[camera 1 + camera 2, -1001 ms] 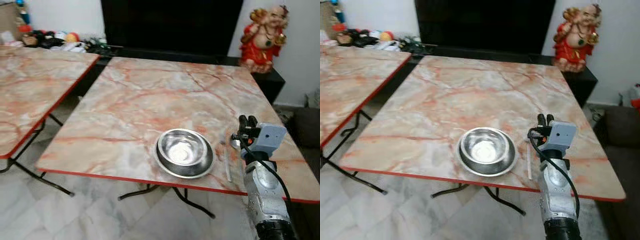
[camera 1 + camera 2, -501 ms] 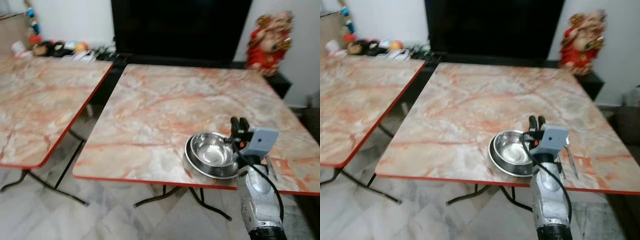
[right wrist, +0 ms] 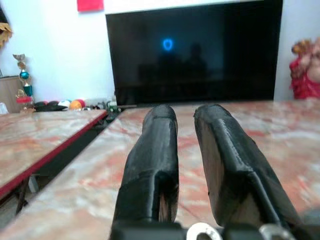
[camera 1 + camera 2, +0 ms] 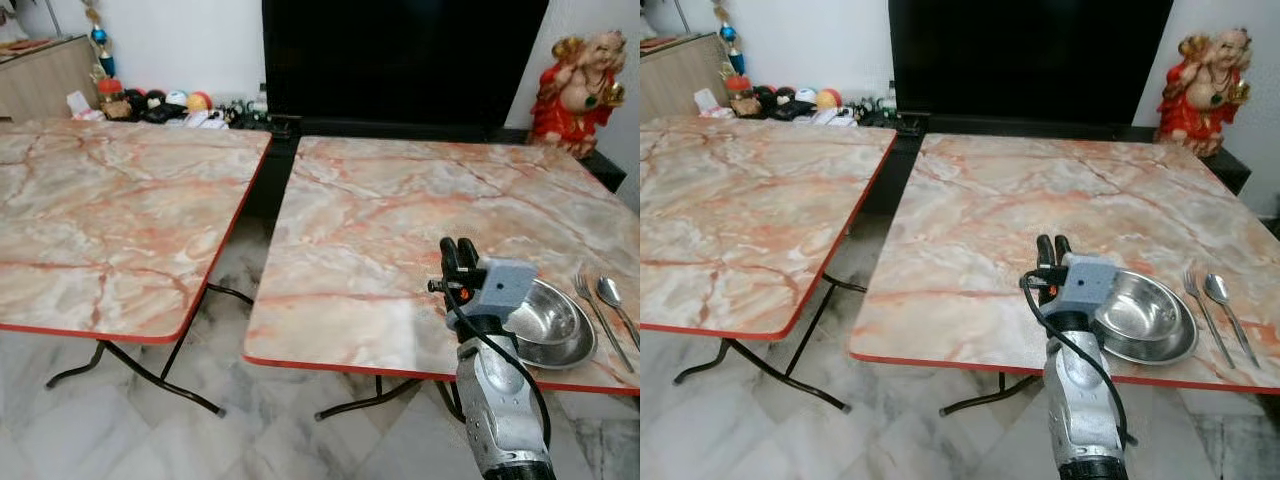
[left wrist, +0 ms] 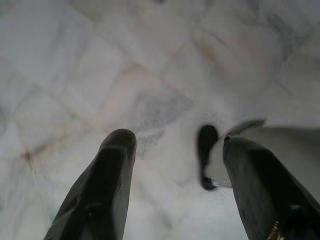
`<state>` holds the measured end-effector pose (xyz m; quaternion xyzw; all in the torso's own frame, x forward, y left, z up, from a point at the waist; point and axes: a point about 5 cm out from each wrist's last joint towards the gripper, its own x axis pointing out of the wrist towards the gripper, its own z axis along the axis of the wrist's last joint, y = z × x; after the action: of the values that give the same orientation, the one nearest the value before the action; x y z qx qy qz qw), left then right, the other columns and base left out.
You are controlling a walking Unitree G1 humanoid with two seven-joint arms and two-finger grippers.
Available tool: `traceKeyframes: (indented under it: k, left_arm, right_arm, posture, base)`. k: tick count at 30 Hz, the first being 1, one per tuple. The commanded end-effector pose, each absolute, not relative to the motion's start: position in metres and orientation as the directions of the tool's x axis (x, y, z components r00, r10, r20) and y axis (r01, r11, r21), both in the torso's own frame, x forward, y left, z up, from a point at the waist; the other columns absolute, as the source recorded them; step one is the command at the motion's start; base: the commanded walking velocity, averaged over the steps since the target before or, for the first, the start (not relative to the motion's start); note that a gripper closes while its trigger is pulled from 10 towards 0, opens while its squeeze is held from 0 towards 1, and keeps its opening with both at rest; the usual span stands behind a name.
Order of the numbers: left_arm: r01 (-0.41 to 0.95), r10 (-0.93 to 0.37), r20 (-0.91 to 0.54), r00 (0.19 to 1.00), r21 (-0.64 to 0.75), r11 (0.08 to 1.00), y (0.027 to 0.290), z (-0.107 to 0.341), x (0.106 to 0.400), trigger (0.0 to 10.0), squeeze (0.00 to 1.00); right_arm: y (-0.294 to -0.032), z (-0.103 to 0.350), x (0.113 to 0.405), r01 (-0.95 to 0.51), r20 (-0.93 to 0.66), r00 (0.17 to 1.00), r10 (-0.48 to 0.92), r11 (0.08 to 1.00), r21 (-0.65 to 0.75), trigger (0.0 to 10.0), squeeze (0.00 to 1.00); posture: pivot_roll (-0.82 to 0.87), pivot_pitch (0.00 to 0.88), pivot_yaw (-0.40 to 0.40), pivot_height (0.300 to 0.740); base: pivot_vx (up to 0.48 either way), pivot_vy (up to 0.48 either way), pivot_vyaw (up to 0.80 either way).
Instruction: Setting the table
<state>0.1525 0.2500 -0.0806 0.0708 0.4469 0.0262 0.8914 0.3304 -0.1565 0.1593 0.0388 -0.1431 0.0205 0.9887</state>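
Right claw [image 4: 1049, 246] empty, fingers nearly together; bowl [image 4: 1143, 315] just to its right, fork [image 4: 1206, 315] and spoon [image 4: 1230, 312] beyond, long axes front-to-back on worktop [image 4: 970, 230].

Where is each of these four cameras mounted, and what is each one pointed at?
Head eyes: look forward and down at two orange-veined marble tables, round steel bowl, fork and spoon; the silver right arm rises in front.
Left wrist: looks down at pale marble floor between parted jaws.
Right wrist: looks along nearly closed jaws across the table toward the black television.
Shared: television, red statue.
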Motion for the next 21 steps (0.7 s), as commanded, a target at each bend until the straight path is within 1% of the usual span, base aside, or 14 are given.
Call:
traceKeyframes:
  k: [1, 10, 14, 21]
  left_arm:
    - [0.018, 0.123, -0.792, 0.599, 0.167, 0.986, 0.257, -0.079, 0.151, 10.0, 0.0]
    - [0.008, 0.123, -0.78, 0.614, 0.162, 0.987, 0.258, -0.077, 0.154, 10.0, 0.0]
    - [-0.007, 0.135, -0.792, 0.595, 0.163, 0.987, 0.261, -0.079, 0.148, 10.0, 0.0]
    - [-0.021, 0.149, -0.806, 0.573, 0.167, 0.986, 0.267, -0.08, 0.141, 10.0, 0.0]
  right_arm:
    - [-0.147, 0.163, 0.332, -0.078, 0.292, 0.955, 0.055, 0.995, 0.069, 10.0, 0.0]
    - [-0.144, 0.164, 0.333, -0.088, 0.287, 0.956, 0.066, 0.994, 0.063, 10.0, 0.0]
    - [-0.136, 0.159, 0.329, -0.116, 0.274, 0.957, 0.095, 0.991, 0.06, 10.0, 0.0]
    - [-0.134, 0.155, 0.328, -0.12, 0.256, 0.961, 0.102, 0.991, 0.059, 10.0, 0.0]
  posture:
    - [0.09, 0.014, -0.027, 0.74]
    - [0.1, 0.039, -0.035, 0.74]
    - [0.1, 0.053, -0.039, 0.74]
    - [0.1, 0.066, -0.043, 0.74]
  base:
    - [0.0, 0.48, 0.0]
    - [0.0, 0.48, 0.0]
    - [0.0, 0.48, 0.0]
    - [0.0, 0.48, 0.0]
